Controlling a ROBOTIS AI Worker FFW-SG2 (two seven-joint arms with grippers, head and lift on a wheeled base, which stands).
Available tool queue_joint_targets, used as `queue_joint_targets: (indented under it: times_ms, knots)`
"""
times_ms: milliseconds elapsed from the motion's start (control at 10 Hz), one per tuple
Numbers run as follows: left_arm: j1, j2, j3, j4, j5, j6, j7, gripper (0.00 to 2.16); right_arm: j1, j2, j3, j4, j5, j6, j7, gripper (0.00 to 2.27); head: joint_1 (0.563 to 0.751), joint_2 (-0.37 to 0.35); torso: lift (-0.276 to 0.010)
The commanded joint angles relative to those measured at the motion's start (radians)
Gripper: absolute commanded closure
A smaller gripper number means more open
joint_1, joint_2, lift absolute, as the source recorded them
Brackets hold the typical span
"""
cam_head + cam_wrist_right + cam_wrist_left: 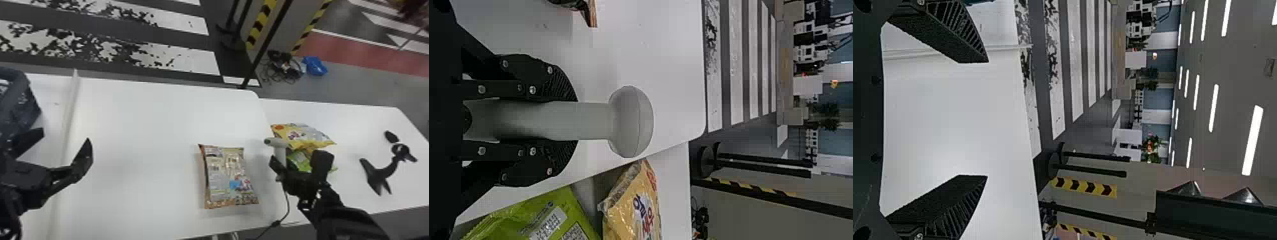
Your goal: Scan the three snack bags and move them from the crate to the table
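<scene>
White table (143, 111), with a raised white strip (71, 99) along its left part; a second white table (354, 127) adjoins at right. Beyond lies a dark floor with worn white stripes, yellow-and-black striped tape (263, 19), tangled cables (284, 67) and a blue bag (315, 65). A dark blue object (16, 105), perhaps the crate, is cut off at the head view's left edge. A black stand (380, 174) rests on the right table.

Three snack bags are out on the tables. The brown-edged bag (228, 175), covered with printed panels, lies flat near the first table's right edge. The yellow bag (300, 132) and the green bag (298, 159) lie together on the second table, the yellow one partly on top of the green one.

The right arm (348, 217) enters from the lower right, its gripper (295, 158) closed around the handle of a pale grey scanner (279, 143), whose rounded head projects past the fingers; a cord (287, 206) hangs below. The left gripper (65, 137), at the left over the table, is wide open and empty, its fingers well apart.
</scene>
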Motion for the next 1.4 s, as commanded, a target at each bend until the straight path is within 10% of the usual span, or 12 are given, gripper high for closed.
queue_joint_targets:
  times_ms: [0,500,1300]
  knots:
    - [0.001,0.001,-0.002,0.002,-0.001,0.0,0.0,0.04,0.133,0.049,-0.046,-0.193,-0.086,-0.002,-0.03,2.24,0.695,-0.35,-0.062]
    - [-0.005,-0.005,-0.011,-0.009,-0.001,0.003,0.004,0.04,0.386,0.124,-0.029,-0.583,-0.244,0.16,-0.036,2.24,0.695,-0.35,-0.062]
    - [0.0,-0.005,-0.004,-0.011,0.003,0.003,0.004,0.04,0.399,0.117,0.237,-0.571,-0.022,0.123,-0.098,2.24,0.695,-0.169,-0.062]
